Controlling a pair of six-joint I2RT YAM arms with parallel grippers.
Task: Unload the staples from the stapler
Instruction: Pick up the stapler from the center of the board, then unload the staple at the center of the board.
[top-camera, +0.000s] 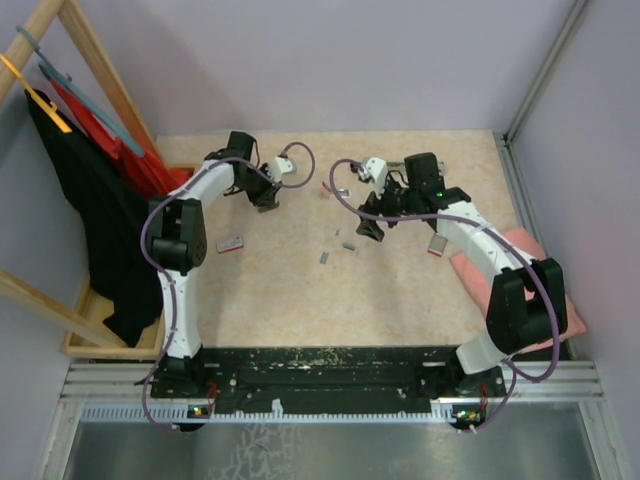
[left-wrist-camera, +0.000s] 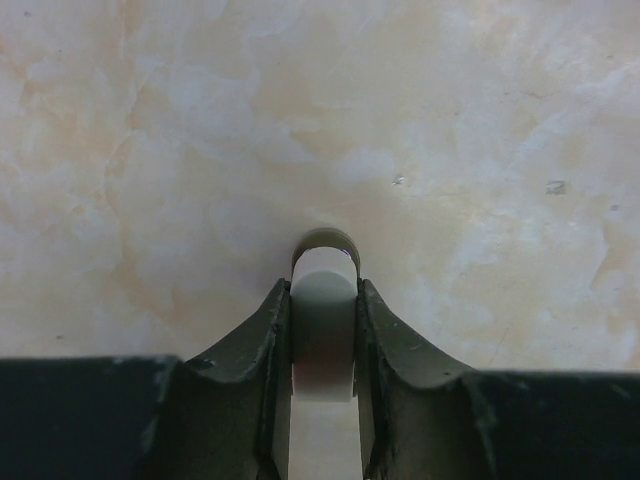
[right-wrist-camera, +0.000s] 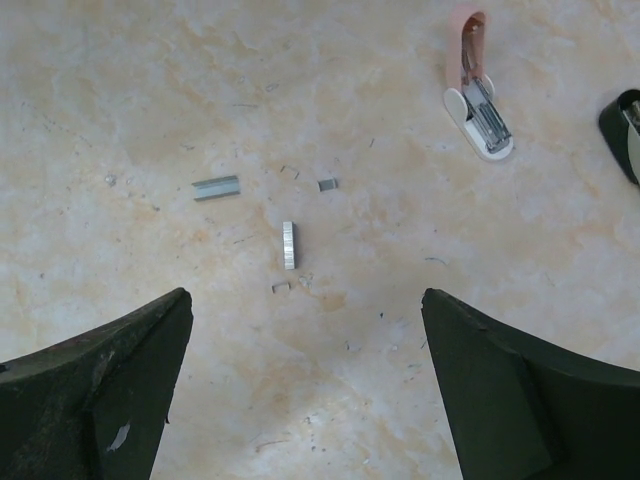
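Dull-grey staples (right-wrist-camera: 289, 244) strewn on tabletop (right-wrist-camera: 150, 80) between spread right fingers (right-wrist-camera: 100, 400); opened pink stapler (right-wrist-camera: 478, 110) beyond. Left fingers (left-wrist-camera: 245, 370) clamped on whitish piece (left-wrist-camera: 323, 330).

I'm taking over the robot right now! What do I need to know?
The left gripper is shut on a small white rounded thing, probably a mini stapler.
The right gripper is open and empty, above the table.
The staples: a few short strips lie loose on the table ahead of the right gripper.
The pink stapler lies open, with metal showing in its tray.
Done: some staples are out. Left: empty whatever remains.
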